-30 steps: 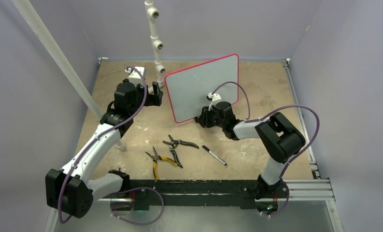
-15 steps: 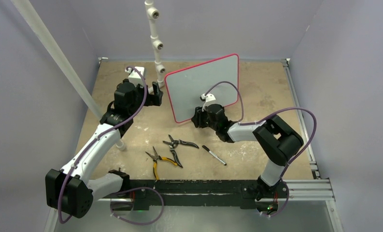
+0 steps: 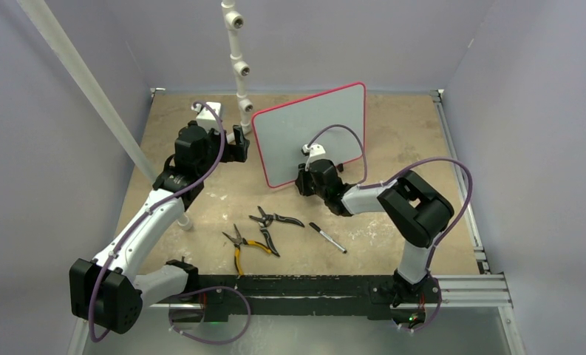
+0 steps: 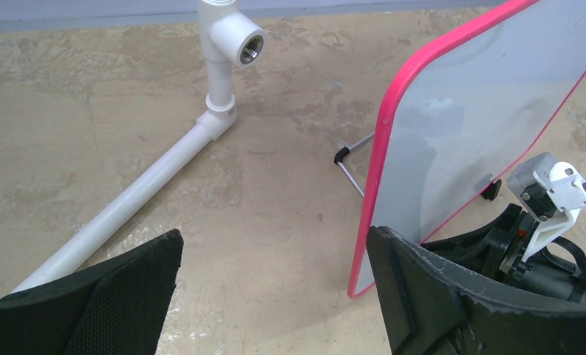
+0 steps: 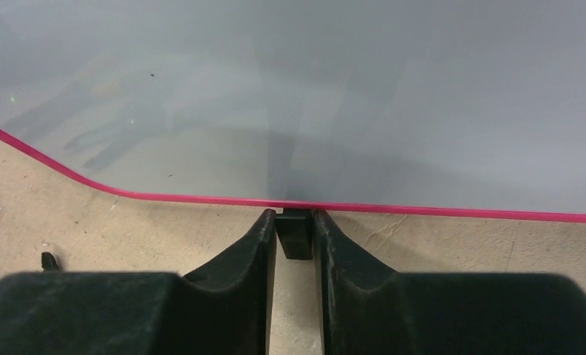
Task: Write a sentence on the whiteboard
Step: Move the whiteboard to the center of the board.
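Whiteboard (image 3: 312,122): standing upright on far-centre of table (image 3: 393,126), slightly leaned back. Red-pink frame. Face blank in all views, so no sentence on it yet.
Board long axis: top view shows lower edge running near-left to far-right. Left wrist view sees it obliquely from the side.
R gripper (image 5: 295,222): at board's lower edge. Jaws closed on small black foot (image 5: 295,235) directly under frame, fingers (image 5: 260,251) pinching it from both sides.
L gripper (image 4: 275,244): jaws wide apart, holding nothing. Hovers just beside board's left edge, not touching.
Key relation: board rises directly ahead of and above R jaws, and the foot is the only contact pt. L jaws face the left frame edge side-on. R arm is on the board, L arm close by.
Marker (image 3: 326,237): lying on table, near side of board, well apart from both grippers. Axis diagonal. R arm nearer.
Other items: 2 pliers (image 3: 275,220) beside marker. White pipe (image 4: 127,211) on table to L.
Assessment: prob. board positioning step. Writing not begun, marker pickup outstanding.
Risk: pulling on a single foot could tip or swivel board.
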You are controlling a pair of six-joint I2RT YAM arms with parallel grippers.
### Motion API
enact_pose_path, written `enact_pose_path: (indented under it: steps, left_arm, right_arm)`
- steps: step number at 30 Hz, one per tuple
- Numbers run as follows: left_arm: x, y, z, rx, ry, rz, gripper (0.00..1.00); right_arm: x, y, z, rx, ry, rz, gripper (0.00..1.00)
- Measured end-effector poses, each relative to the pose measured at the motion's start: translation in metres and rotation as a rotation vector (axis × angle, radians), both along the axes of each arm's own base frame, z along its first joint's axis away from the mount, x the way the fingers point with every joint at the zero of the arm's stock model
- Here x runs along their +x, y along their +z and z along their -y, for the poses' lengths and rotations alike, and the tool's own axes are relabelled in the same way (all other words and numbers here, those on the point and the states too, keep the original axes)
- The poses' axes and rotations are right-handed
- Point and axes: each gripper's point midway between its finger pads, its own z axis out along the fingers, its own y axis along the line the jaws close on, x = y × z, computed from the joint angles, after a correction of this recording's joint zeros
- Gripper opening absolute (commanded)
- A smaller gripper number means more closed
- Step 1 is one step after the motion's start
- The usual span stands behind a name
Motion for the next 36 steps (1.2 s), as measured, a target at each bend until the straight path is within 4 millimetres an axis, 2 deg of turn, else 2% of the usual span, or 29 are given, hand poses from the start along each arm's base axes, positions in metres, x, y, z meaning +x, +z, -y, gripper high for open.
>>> enact_pose_path:
  steps: [3,4,10,15,24,32,36]
  left_arm:
    - [0.000,0.000,0.000,0.000,0.000,0.000,0.94]
    - [0.000,0.000,0.000,0.000,0.000,0.000,0.94]
    - [0.000,0.001,-0.001,0.001,0.006,0.004,0.92]
    - [-0.003,0.011,-0.006,0.001,0.025,0.030,0.92]
    - [-0.012,0.037,-0.013,-0.006,0.036,0.108,0.92]
    - [-0.018,0.039,-0.012,-0.014,0.024,0.122,0.92]
    - [-0.023,0.047,-0.003,-0.029,-0.036,0.155,0.92]
  right_arm:
    - [0.001,-0.002,-0.001,-0.020,0.012,0.006,0.02]
    - [0.001,-0.002,-0.002,-0.028,0.018,0.013,0.00]
    - [0.001,-0.002,-0.004,-0.076,0.047,0.048,0.00]
    - [-0.006,-0.003,-0.009,-0.106,0.068,0.070,0.00]
    - [-0.043,-0.004,-0.036,-0.112,0.180,0.085,0.00]
    - [-0.059,-0.005,-0.041,-0.114,0.216,0.085,0.00]
    - [-0.064,-0.003,-0.040,-0.113,0.223,0.083,0.26]
